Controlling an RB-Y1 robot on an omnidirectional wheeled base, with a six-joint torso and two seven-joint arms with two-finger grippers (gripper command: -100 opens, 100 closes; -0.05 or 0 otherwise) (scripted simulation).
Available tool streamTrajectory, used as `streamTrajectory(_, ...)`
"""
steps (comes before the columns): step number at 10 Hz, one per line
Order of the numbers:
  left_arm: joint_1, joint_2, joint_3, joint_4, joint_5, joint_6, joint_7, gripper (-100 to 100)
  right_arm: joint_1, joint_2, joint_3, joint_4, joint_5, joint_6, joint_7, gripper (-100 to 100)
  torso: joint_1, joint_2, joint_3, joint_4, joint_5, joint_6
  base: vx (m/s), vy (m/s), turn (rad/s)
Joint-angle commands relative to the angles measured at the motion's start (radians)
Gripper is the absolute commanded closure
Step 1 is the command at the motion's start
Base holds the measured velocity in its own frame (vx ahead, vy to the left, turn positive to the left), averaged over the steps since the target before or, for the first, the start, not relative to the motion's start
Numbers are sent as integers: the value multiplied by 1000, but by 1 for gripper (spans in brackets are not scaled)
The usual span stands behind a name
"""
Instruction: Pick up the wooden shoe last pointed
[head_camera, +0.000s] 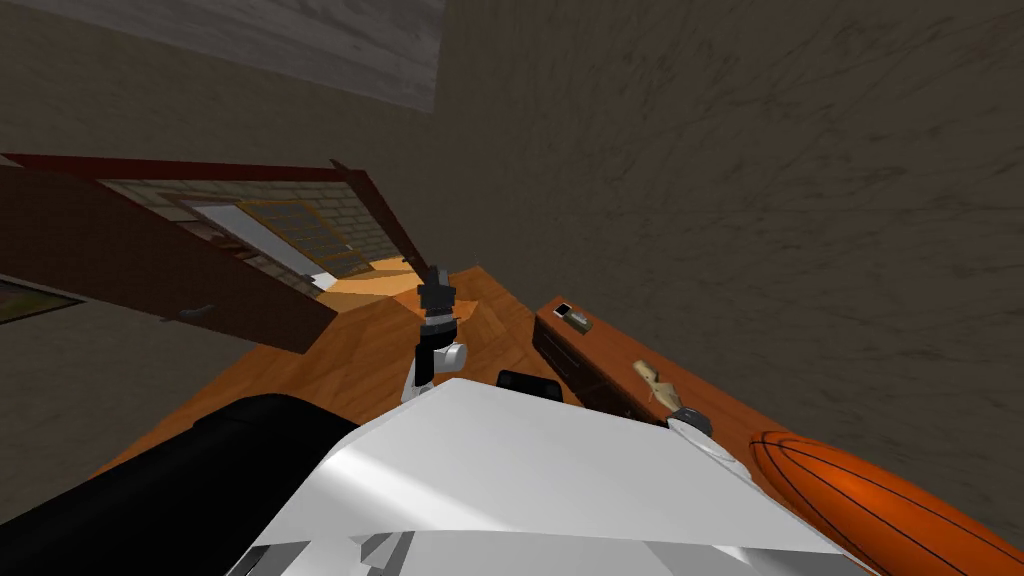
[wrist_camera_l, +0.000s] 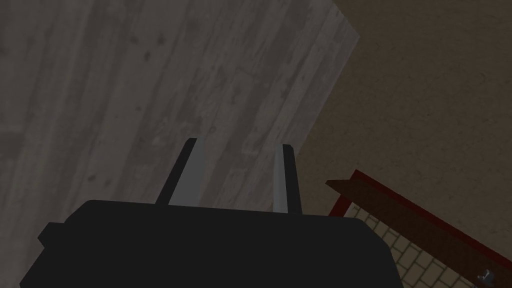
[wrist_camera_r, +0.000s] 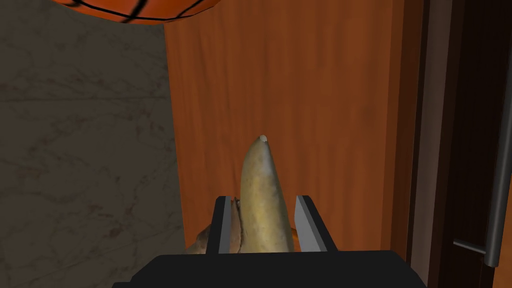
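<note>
Left tool: blades apart, nothing between them, held up at 12 o'clock from my chest.

Pale tan, pointed wooden shoe last: at 2 o'clock, on the long orange-brown wood surface along the wall.

Right tool: open around the last's rear part, with the toe jutting past the blades.

Orange basketball: near, at 5 o'clock from the last.

Risk, my judgement: the overhanging toe gives leverage, so the last may pivot or slip in a lift. A swing could clip the wall or the ball.

The right wrist view shows the blade gaps and the head view gives the layout. Neither tells me whether the last is off the surface.
</note>
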Motion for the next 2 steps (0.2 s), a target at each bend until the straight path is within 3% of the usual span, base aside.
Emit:
streamTrajectory(1, 0, 0, 0, 0, 0, 0, 0, 0, 0, 0, 0, 0, 0, 0, 0, 100, 0, 0, 0, 0, 0, 0, 30, 27, -66)
streamTrajectory(2, 0, 0, 0, 0, 0, 0, 0, 0, 0, 1, 1, 0, 1, 1, 2, 0, -1, 2, 1, 1, 0, -1, 5, 6, 9)
